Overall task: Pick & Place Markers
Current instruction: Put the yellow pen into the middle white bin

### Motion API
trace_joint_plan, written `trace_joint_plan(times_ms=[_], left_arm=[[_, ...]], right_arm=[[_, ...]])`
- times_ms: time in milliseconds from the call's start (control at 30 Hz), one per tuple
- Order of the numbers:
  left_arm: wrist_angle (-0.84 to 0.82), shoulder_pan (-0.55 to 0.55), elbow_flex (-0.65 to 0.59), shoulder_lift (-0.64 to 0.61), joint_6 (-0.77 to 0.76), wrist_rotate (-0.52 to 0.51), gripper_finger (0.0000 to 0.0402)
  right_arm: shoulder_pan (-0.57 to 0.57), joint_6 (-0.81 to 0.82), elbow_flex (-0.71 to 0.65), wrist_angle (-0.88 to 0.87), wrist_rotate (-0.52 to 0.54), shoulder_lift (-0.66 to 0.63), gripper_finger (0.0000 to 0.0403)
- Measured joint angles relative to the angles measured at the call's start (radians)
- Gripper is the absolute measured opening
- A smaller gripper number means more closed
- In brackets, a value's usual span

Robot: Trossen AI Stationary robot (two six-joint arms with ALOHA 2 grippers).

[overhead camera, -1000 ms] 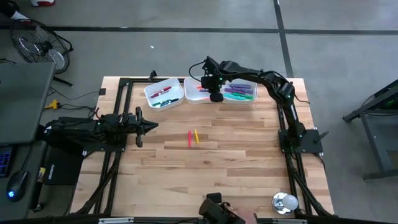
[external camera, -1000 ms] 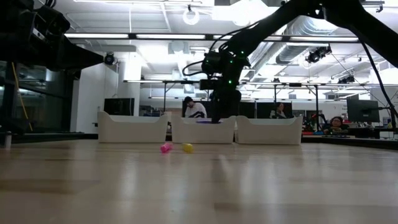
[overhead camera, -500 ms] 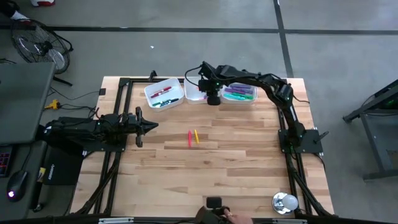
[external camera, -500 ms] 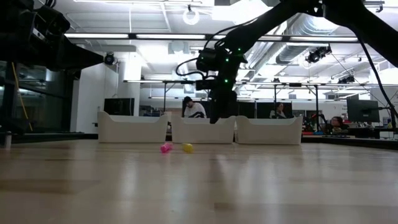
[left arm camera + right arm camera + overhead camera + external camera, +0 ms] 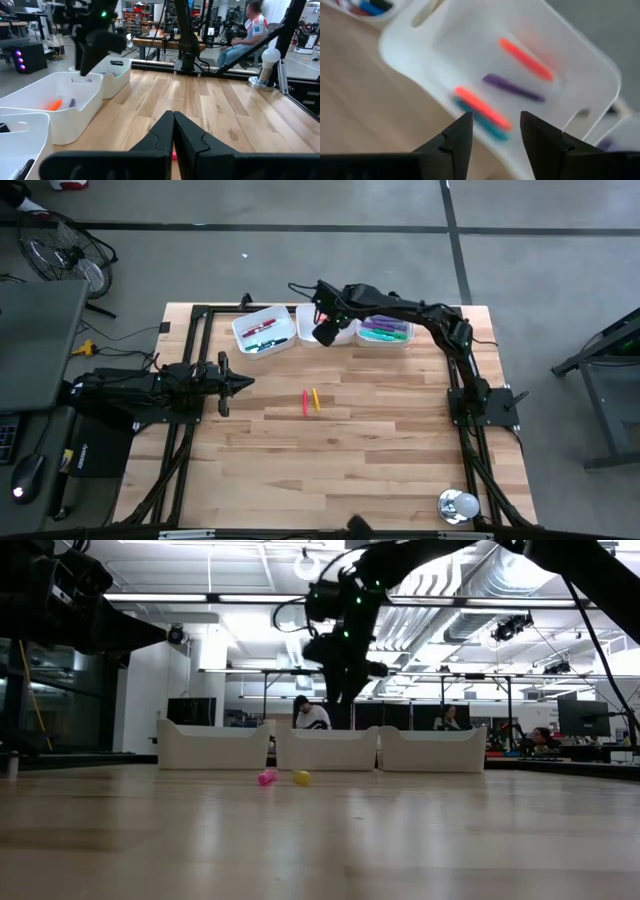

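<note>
High view: the right gripper [image 5: 322,332] hangs empty, fingers apart, over the middle white plastic tray [image 5: 308,339].
Left gripper [image 5: 245,381] rests clenched; pink and yellow markers [image 5: 310,401] lie on the wooden surface [image 5: 380,440].

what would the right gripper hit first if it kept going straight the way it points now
Probably the middle white tray: the right gripper, jaws open and empty, points down into it, at the orange marker and teal marker lying there. Depth is hard to judge.

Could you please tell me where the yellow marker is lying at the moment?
In the high view the yellow marker lies on the bare table near its middle, just right of the pink marker and well short of the three white trays at the far edge.
</note>
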Motion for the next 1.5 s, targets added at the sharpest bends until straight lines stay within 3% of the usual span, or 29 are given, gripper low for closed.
trace_joint_plan(times_ms=[200, 300, 667, 967, 1500], left_arm=[[0.000, 0.000, 0.000, 0.000, 0.000, 0.000, 0.0007], [0.000, 0.000, 0.000, 0.000, 0.000, 0.000, 0.0007], [-0.001, 0.000, 0.000, 0.000, 0.000, -0.001, 0.0007], [-0.001, 0.000, 0.000, 0.000, 0.000, -0.001, 0.0007], [-0.001, 0.000, 0.000, 0.000, 0.000, -0.001, 0.0007]], right_arm=[[0.065, 0.360, 0.039, -0.047, -0.102, -0.001, 0.0167], [0.108, 0.447, 0.036, -0.051, -0.132, -0.001, 0.0171], [0.276, 0.591, 0.035, -0.130, -0.029, 0.006, 0.0175], [0.366, 0.681, 0.037, -0.086, 0.053, 0.017, 0.0175], [0.401, 0.730, 0.035, -0.055, -0.053, 0.183, 0.0175]])
